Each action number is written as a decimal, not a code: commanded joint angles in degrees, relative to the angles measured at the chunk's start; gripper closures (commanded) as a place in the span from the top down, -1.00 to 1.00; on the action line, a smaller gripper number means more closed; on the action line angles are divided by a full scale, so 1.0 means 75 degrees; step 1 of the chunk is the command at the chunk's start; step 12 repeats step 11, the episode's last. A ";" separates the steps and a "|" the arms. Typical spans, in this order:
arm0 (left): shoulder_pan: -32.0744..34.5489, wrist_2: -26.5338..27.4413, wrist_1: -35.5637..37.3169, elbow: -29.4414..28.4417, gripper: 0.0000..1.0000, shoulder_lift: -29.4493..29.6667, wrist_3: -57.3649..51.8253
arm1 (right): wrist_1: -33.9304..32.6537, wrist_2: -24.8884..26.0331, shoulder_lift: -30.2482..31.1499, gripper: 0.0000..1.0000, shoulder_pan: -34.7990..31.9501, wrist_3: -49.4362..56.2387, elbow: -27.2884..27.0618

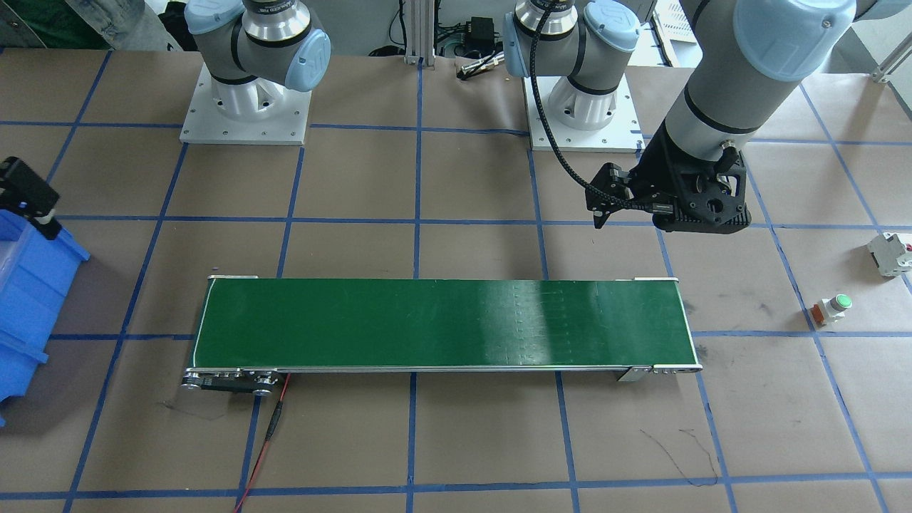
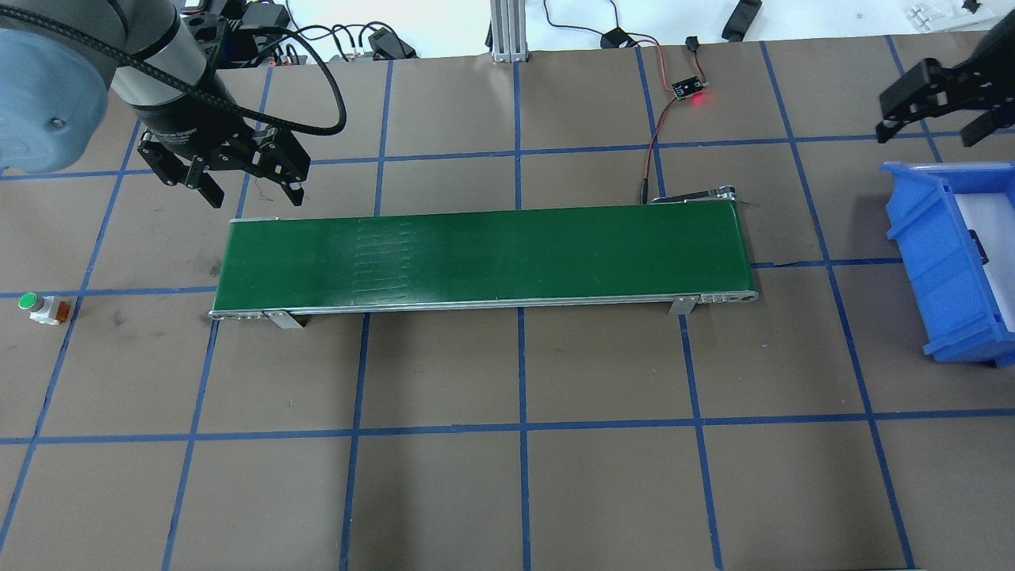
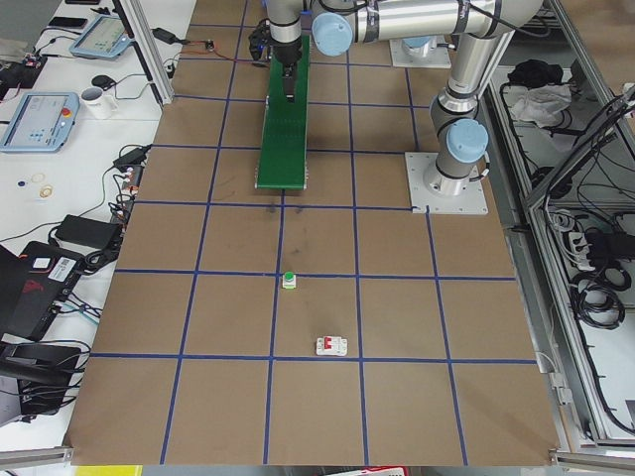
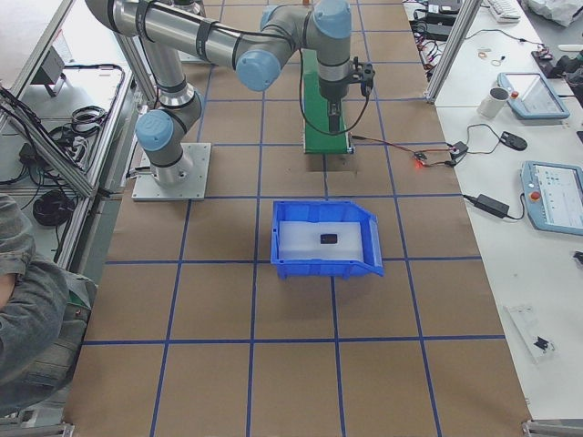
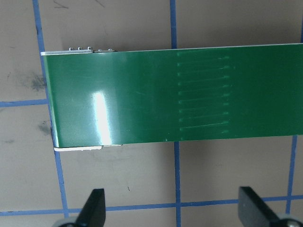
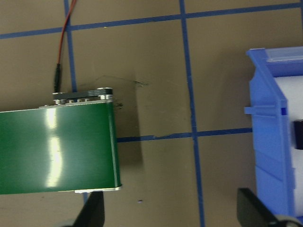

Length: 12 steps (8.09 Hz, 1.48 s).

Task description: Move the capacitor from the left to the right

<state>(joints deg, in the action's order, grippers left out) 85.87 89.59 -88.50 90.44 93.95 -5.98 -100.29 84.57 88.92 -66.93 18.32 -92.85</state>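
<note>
The capacitor (image 4: 328,238), a small black piece, lies on the white floor of the blue bin (image 4: 368,221). It shows as a dark shape at the right edge of the right wrist view (image 6: 298,134). My right gripper (image 2: 936,127) is open and empty. It hangs above the table between the bin (image 2: 912,214) and the conveyor's right end. My left gripper (image 2: 252,190) is open and empty. It hovers above the left part of the green conveyor belt (image 2: 484,254). In the left wrist view its fingertips (image 5: 94,208) stand wide apart.
A white button with a green cap (image 2: 44,308) and a white boxy part with a red tab (image 1: 890,254) lie on the table to my left of the belt. A red wire and a small lit board (image 2: 688,87) sit behind the belt's right end.
</note>
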 commanded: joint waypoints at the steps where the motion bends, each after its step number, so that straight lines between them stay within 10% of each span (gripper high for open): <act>1: 0.0000 -0.0003 0.0000 -0.0011 1.00 0.0001 0.0000 | -0.0011 0.0056 0.0050 1.00 -0.1910 -0.1875 -0.0018; 12: 0.0000 -0.0003 0.0000 0.0000 1.00 0.0025 0.0000 | -0.0082 0.0443 -0.0231 1.00 -0.3041 -0.3205 -0.0054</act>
